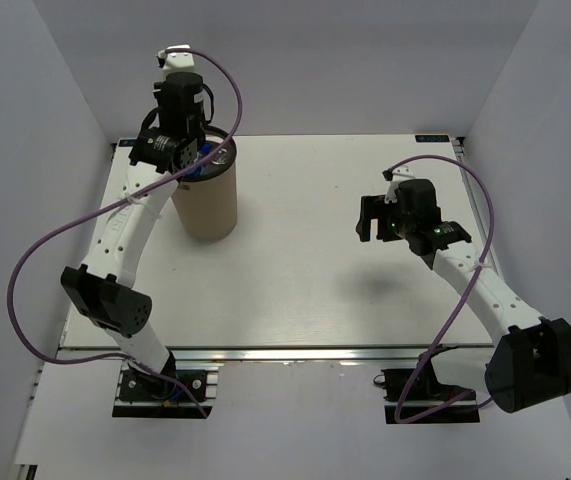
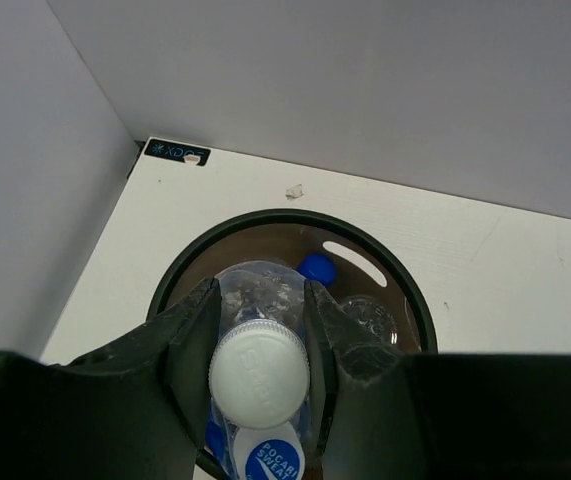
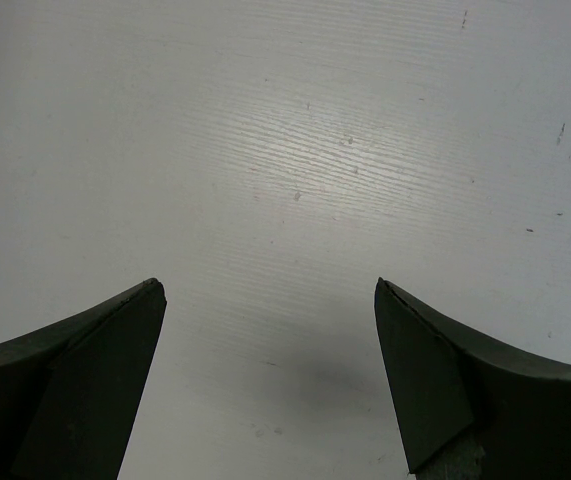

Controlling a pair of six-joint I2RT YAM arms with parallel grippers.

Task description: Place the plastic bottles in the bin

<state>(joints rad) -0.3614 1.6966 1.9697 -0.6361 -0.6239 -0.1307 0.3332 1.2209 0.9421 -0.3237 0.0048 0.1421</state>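
The left gripper is closed on 1 plastic bottle. Its 2 black fingers are on either side of the bottle, by the white cap. In the left wrist view the bottle's cap faces the camera and its body runs away from it, over the dark mouth of the bin. Whether the far end has passed below the rim cannot be told. A blue label reading Pocari Sweat shows at the bottom edge, just under the cap. Inside the bin lie a second bottle, clear and crumpled-looking, and a small blue object beside it.

From above, the bin stands upright at the far left of the table. The left arm reaches forward from its base, elbow bent low near the table's near edge. Its wrist is turned down so that the left gripper sits right over the bin's opening.

The right gripper hangs well apart from the bin, above the right half of the table. Its jaws are spread wide and hold nothing, and the right wrist view shows only bare white table between them. The right arm slants inward from its base.
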